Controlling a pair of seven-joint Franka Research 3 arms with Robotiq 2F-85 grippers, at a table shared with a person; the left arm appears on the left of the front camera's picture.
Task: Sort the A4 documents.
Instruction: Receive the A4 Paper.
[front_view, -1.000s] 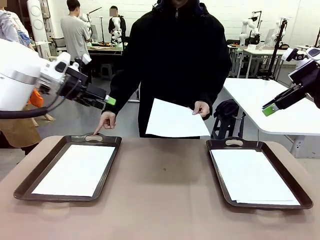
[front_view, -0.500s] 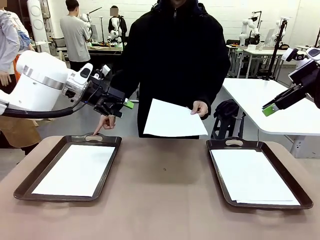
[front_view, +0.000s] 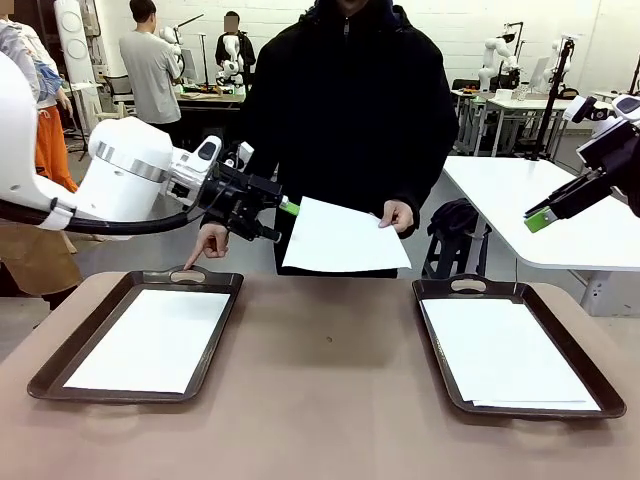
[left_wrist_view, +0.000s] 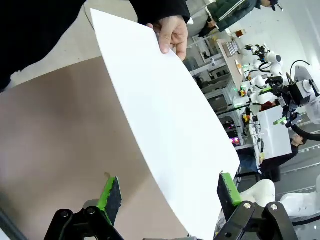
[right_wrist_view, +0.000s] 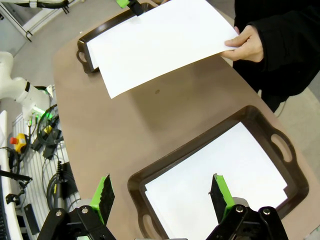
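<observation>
A person across the table holds out one A4 document (front_view: 345, 238) by its right edge, hand (front_view: 400, 215) above the far table edge. My left gripper (front_view: 281, 222) is open at the sheet's left edge. In the left wrist view the sheet (left_wrist_view: 165, 115) reaches down between the spread fingers (left_wrist_view: 110, 192), untouched by the pads. One sheet (front_view: 150, 340) lies in the left tray (front_view: 60, 365), and several sheets (front_view: 505, 350) in the right tray (front_view: 585, 365). My right gripper (front_view: 540, 218) hangs open, high at the right, above the right tray (right_wrist_view: 150, 175).
The person's other hand (front_view: 210, 245) points a finger down at the left tray's far handle (front_view: 187, 274). The brown table (front_view: 330, 400) lies bare between the trays. A white table (front_view: 560, 210) stands behind at the right.
My left arm has swung right, from beside the pointing hand to the left edge of the held sheet. The person has shifted the sheet slightly left. My right arm has not moved.
</observation>
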